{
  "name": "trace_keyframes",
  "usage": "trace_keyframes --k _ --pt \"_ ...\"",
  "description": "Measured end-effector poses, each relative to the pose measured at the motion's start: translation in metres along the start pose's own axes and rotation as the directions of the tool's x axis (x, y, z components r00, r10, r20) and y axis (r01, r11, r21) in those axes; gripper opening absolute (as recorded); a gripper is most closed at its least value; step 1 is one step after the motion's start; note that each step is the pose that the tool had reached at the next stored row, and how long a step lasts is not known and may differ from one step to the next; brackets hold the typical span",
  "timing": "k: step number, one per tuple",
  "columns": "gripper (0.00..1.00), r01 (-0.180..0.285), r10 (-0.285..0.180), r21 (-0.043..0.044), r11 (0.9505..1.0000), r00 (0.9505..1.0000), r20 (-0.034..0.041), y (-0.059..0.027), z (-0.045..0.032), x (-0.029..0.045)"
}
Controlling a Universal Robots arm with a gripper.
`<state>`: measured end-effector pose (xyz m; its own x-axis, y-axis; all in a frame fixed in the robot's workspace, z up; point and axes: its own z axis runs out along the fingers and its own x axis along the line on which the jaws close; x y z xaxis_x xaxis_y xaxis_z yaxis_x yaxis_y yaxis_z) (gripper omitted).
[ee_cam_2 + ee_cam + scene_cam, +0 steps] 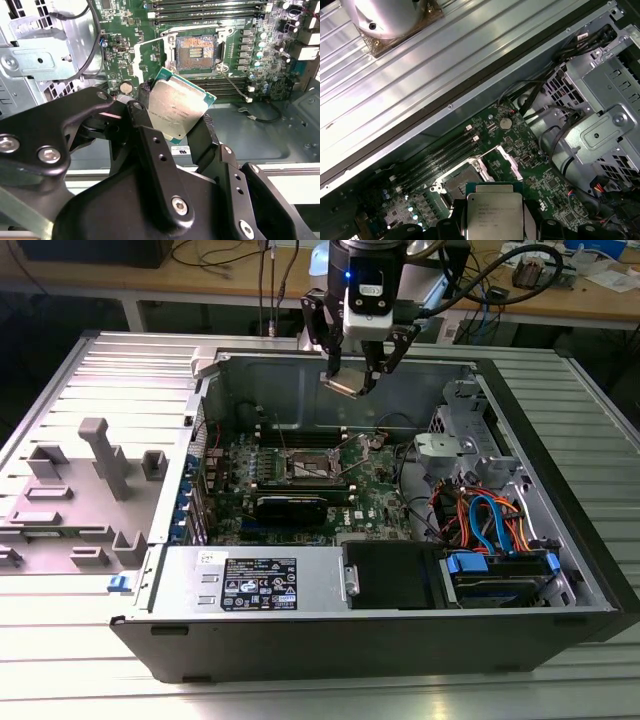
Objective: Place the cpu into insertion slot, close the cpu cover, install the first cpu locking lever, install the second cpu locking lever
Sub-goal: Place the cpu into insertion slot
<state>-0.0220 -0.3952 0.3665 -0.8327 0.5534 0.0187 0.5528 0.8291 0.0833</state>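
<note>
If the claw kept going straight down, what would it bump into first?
Probably the green motherboard, near the small square dark socket. The silvery-grey square chip gripped in the claw would touch first. Depth is hard to judge.

Bright light glares off the ribbed table (60,670), while the case (290,390) interior lies dimmer.

A ribbed silvery metal table (60,680) fills most of the exterior view, catching soft overhead light that glares brightest at the lower left. Grey plastic stands (95,490) sit on it at the left. Along the top of the frame runs a wooden workbench (230,285) on pale legs, strewn with dark cables (215,252), with shadow beneath it.
</note>
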Motion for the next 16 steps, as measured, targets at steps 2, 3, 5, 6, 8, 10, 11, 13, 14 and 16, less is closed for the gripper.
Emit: trace_keyframes --k 2,3,5,6,8,10,11,13,14,16 --pt "0.54 0.0 0.0 0.0 1.0 1.0 0.0 0.0 0.0 0.0" --pt "0.54 0.0 0.0 0.0 1.0 1.0 0.0 0.0 0.0 0.0" --pt "0.54 0.0 0.0 0.0001 1.0 1.0 0.0 0.0 0.0 0.0" --pt "0.54 0.0 0.0 0.0001 1.0 1.0 0.0 0.0 0.0 0.0" --pt "0.54 -0.001 0.001 0.0001 1.0 1.0 0.0001 0.0 0.0 0.0" --pt "0.54 -0.005 0.005 0.0 1.0 1.0 0.0005 0.0 0.0 0.0" --pt "0.54 -0.009 0.009 -0.0001 1.0 1.0 0.0008 0.0 0.0 0.0" --pt "0.54 -0.018 0.018 -0.0002 0.9998 0.9998 0.0015 0.0 0.0 0.0" --pt "0.54 -0.022 0.022 -0.0003 0.9998 0.9998 0.0019 0.0 0.0 0.0" --pt "0.54 -0.033 0.033 -0.0005 0.9995 0.9995 0.0028 0.0 0.0 0.0"
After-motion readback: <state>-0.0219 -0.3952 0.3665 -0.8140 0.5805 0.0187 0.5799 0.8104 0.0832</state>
